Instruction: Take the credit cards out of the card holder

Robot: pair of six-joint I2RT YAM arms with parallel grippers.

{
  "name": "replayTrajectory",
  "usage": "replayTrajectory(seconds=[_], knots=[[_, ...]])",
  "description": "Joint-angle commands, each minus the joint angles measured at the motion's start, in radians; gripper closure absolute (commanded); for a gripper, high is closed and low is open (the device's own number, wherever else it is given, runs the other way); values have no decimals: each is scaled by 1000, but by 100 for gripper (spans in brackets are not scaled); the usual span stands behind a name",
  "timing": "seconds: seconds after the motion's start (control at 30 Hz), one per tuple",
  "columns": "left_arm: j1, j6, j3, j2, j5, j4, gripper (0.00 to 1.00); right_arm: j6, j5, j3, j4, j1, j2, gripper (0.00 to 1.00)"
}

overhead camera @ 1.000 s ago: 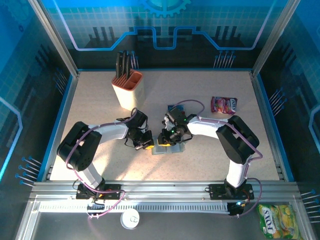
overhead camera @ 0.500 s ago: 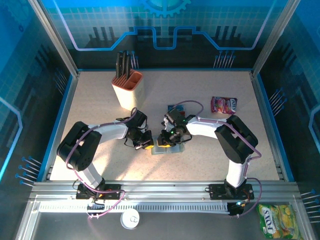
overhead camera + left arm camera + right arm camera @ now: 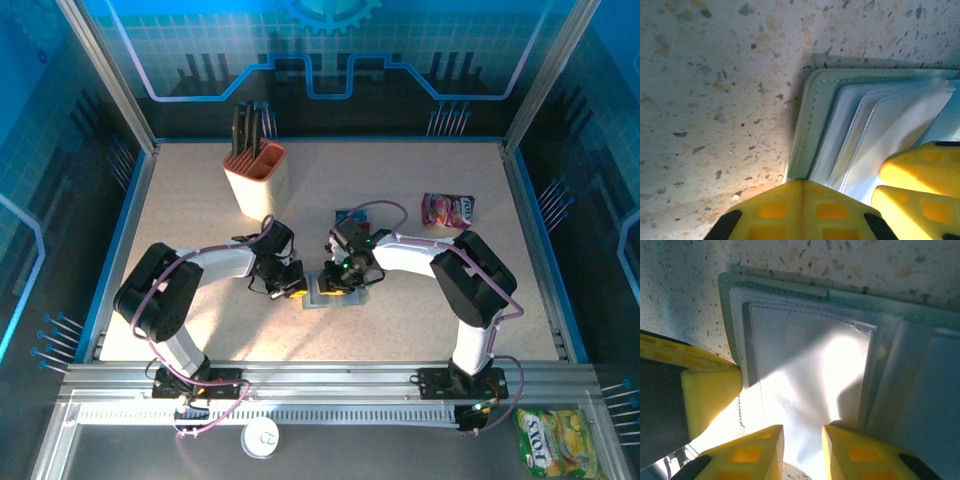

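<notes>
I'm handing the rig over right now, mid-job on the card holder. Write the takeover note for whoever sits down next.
Left gripper: shut, tips at the edge of the card holder, apparently pinning it to the table.
Right gripper: jaws slightly apart, tips on the clear sleeves; nothing visibly pinched.
Card holder: lying open mid-table, between both grippers.
Done: a blue card lies on the table just beyond the grippers. Something red seems to be with it, too small to be sure.
Left: check the sleeves for cards; glare hides whether any are inside.
</notes>
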Motion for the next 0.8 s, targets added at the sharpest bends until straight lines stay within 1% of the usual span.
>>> replayTrajectory(seconds=[0.0, 0.17, 0.3, 0.47, 0.57, 0.77], knots=[[10, 21, -18, 13, 1, -34, 100, -19, 39, -11, -55, -3, -33, 71], [12, 21, -13, 17, 2, -37, 100, -29, 27, -21, -52, -14, -31, 71], [13, 21, -4, 8, -7, -45, 100, -29, 6, -36, -17, -20, -27, 71], [12, 3, -3, -39, -28, -39, 100, -22, -27, -67, 33, -33, -27, 72], [12, -7, -2, -76, -32, -32, 98, -17, -50, -91, 70, -43, -32, 72], [12, -19, 19, -125, -29, -27, 90, 1, -112, -144, 162, -69, -34, 73]])
